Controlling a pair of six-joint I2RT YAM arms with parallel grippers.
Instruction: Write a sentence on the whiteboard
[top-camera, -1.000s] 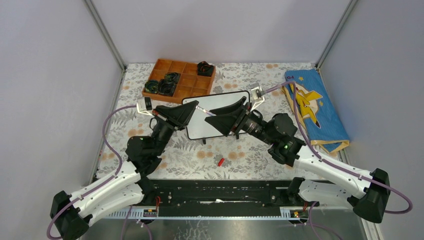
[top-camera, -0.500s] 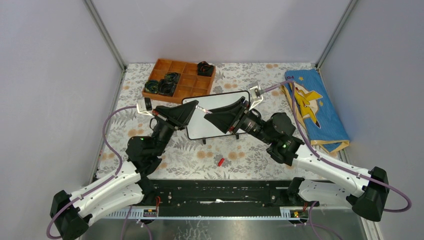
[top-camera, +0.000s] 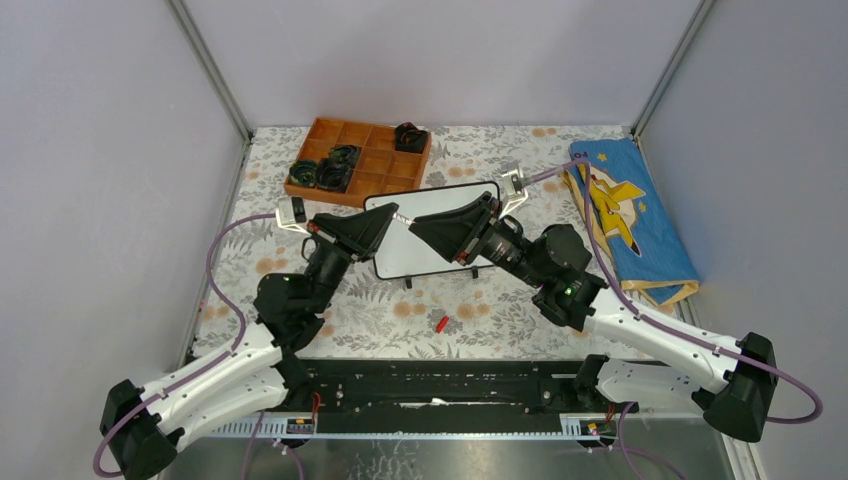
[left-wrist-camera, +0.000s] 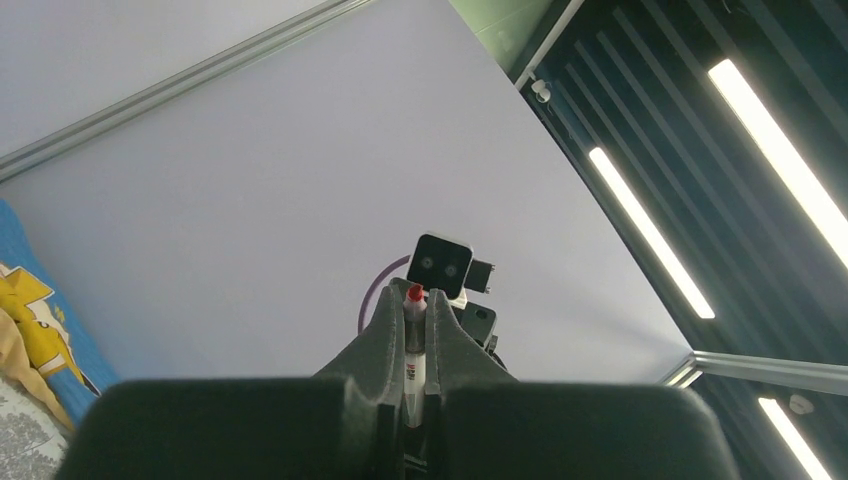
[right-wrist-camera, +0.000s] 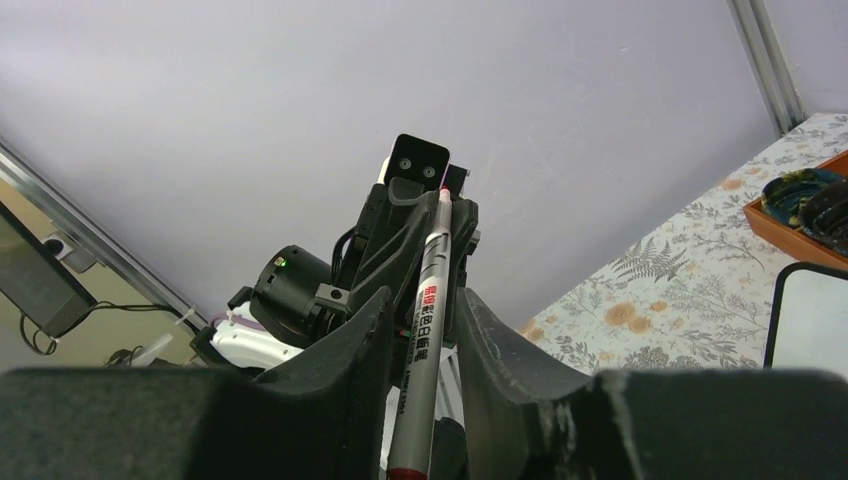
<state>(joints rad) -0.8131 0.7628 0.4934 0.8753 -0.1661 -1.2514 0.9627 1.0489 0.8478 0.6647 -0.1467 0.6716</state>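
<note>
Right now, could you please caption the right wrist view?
Right end effector straddles the marker gripped by the left end effector.

The top camera looks down on the whiteboard (top-camera: 403, 259); high above it, the left wrist camera (right-wrist-camera: 418, 162) and right wrist camera (left-wrist-camera: 441, 263) face each other, sharing the marker (right-wrist-camera: 425, 330).

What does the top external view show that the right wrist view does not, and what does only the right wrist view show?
Only the top external view shows the blue cloth and the small red piece lying on the table. Only the right wrist view shows the print on the barrel of the marker. Both views show the marker held by the left end effector, part of the whiteboard, and the orange tray.
</note>
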